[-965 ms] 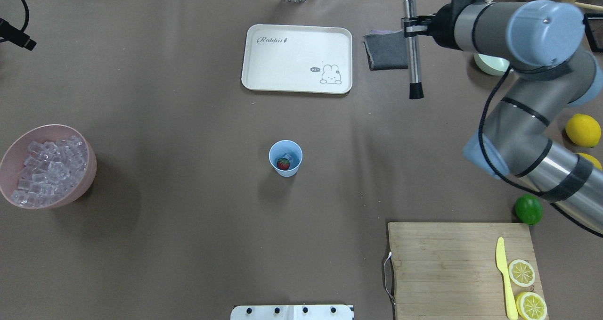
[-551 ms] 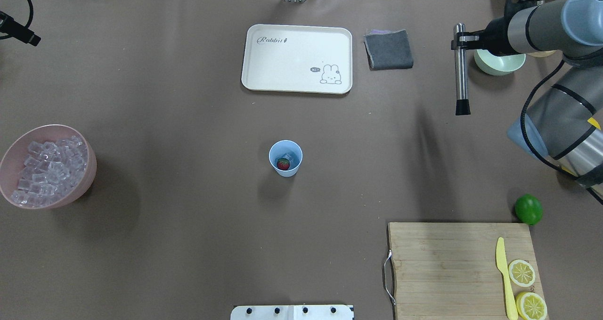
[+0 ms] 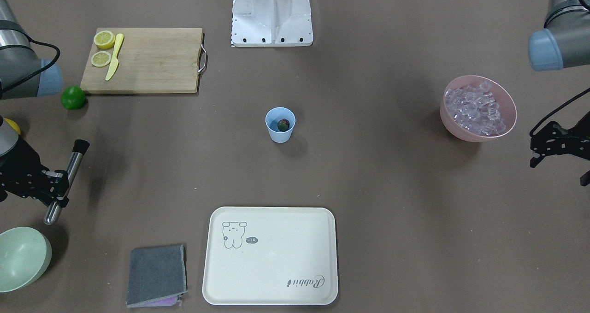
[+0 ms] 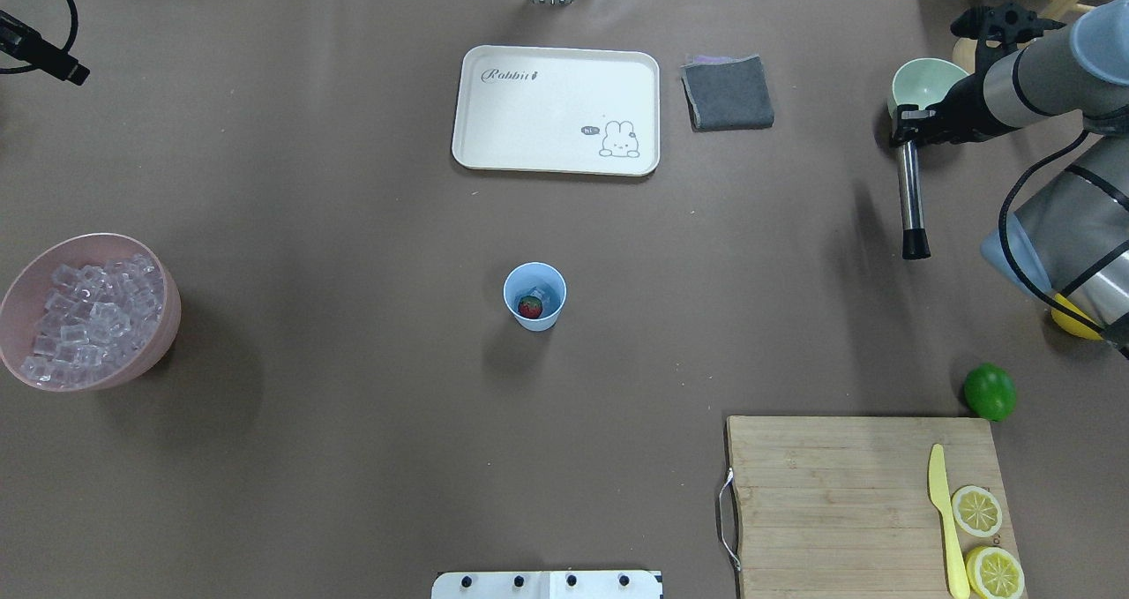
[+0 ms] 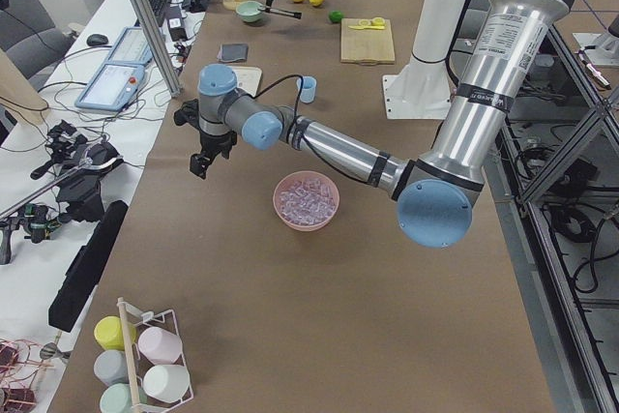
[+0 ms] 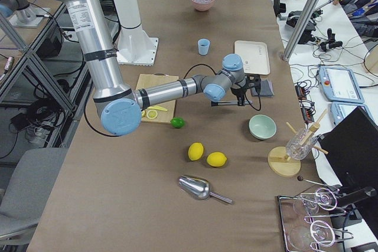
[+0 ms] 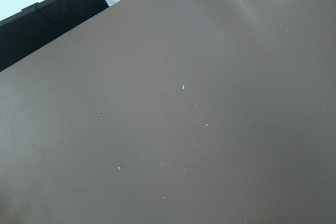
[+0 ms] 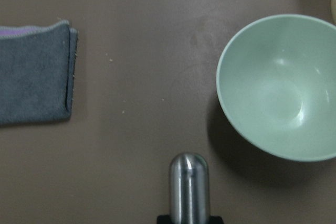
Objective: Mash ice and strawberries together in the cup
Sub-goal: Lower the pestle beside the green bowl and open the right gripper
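Note:
The light-blue cup (image 4: 534, 295) (image 3: 280, 125) stands upright mid-table. Inside it lie the red strawberry (image 4: 530, 307) (image 3: 284, 125) and a clear piece of ice (image 4: 546, 294). More ice fills the pink bowl (image 4: 163, 317) (image 3: 479, 137) at the table's left end. My right gripper (image 4: 908, 129) (image 3: 57, 187) is shut on a metal muddler (image 4: 909, 198) (image 3: 69, 172) with a black tip, held level above the table beside the pale green bowl (image 4: 922, 78), far right of the cup. My left gripper (image 3: 559, 171) hovers open and empty beyond the pink bowl.
A cream tray (image 4: 556, 109) and a folded grey cloth (image 4: 728, 92) lie at the far side. A cutting board (image 4: 838, 493) with a yellow knife and lemon slices sits near right, with a lime (image 4: 989, 392) and a lemon (image 4: 1072, 324) beside it.
My right arm has swung the muddler rightward and nearer to me, from beside the grey cloth to beside the green bowl. The cup and its contents have not moved.

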